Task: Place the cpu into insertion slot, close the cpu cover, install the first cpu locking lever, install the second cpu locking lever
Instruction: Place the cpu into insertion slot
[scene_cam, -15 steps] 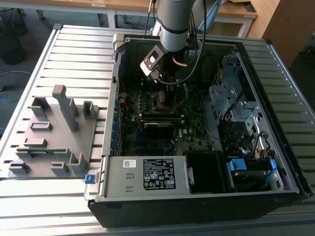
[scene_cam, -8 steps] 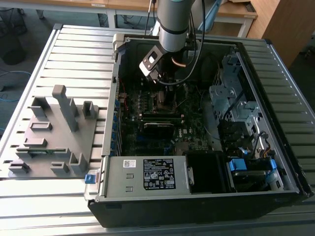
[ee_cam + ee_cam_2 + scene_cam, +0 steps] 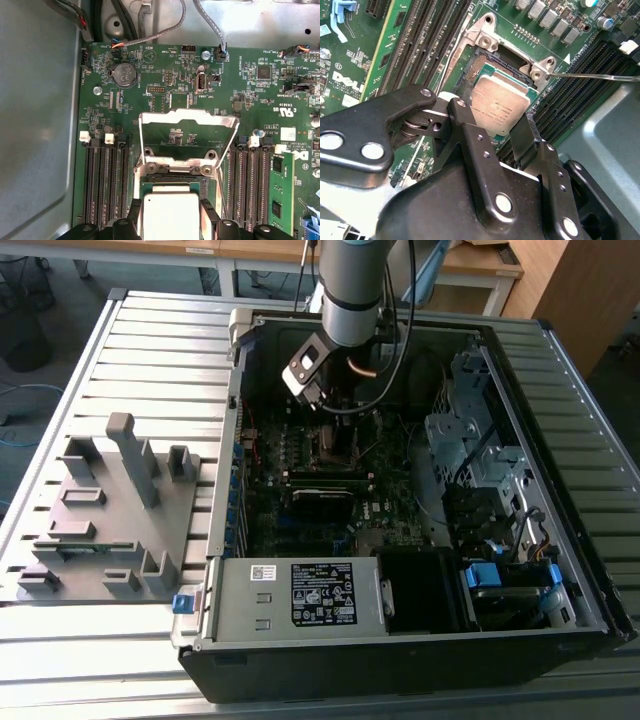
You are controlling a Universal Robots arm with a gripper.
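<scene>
Your gripper (image 3: 491, 116) is clamped on the cpu (image 3: 501, 102); its two black fingers (image 3: 465, 125) press against opposite edges of the chip, as you can see in both wrist views. The cpu is a small flat square; its top is a pale, dull silver-grey metal lid with faint print and stepped edges; a narrow green margin of substrate shows around the lid. In the first wrist view the same lid (image 3: 171, 210) looks almost white under the light.

The chip sits directly over the insertion slot (image 3: 495, 56), covering the part nearer the gripper; the farther part of the socket lies bare, dark inside a silver metal rim, with a patch of fine gold-toned contacts at one corner. Whether the cpu rests on the contacts or hangs just above them, you cannot tell from these pictures.

The cpu cover (image 3: 187, 116) stands open, swung up from its hinge at the far side of the slot (image 3: 172, 179); it is a thin silver frame, and green board shows through its cut-out centre. A thin locking lever (image 3: 590, 76) juts out past one corner of the socket. Long black memory slots (image 3: 105, 185) flank the socket on both sides.

In the exterior view the arm (image 3: 352, 290) reaches down into the open computer case (image 3: 400, 675), over the motherboard (image 3: 300, 510).
</scene>
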